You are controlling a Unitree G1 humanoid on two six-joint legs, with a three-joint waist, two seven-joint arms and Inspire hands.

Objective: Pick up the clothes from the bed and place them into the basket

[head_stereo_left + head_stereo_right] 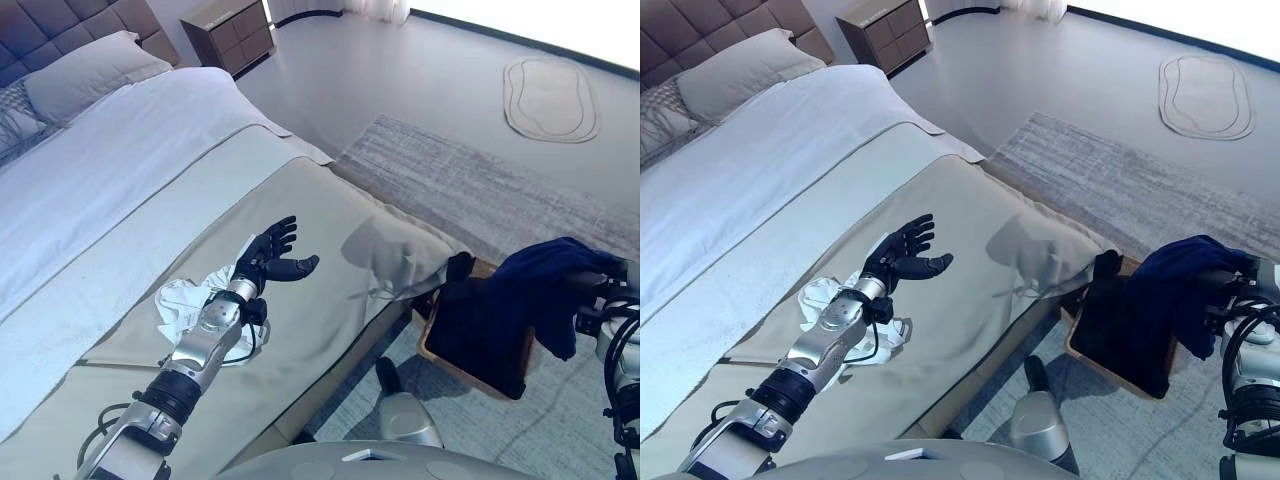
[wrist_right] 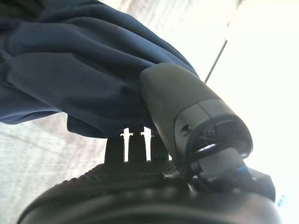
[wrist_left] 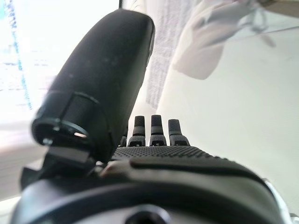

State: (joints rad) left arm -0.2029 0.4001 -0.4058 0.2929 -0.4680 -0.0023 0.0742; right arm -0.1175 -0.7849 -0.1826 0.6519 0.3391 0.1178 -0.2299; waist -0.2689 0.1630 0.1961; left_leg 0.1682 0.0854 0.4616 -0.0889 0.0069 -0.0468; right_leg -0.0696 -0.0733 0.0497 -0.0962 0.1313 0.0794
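A crumpled white garment [image 1: 185, 300] lies on the beige bedspread [image 1: 330, 215] near the foot of the bed. My left hand [image 1: 272, 255] is open, fingers spread, just past the garment and above the spread, holding nothing. It also shows in the left wrist view [image 3: 154, 154]. My right hand [image 2: 154, 182] is at the far right, shut on a dark blue garment [image 1: 545, 275] that drapes from it. The garment hangs over the basket [image 1: 450, 368], a wooden-rimmed one with dark cloth inside, standing on the floor beside the bed's foot.
A grey pillow [image 1: 85, 72] and white sheet [image 1: 110, 160] lie at the head of the bed. A wooden nightstand [image 1: 228, 30] stands behind. A grey rug [image 1: 480, 180] and an oval mat [image 1: 552, 98] lie on the floor.
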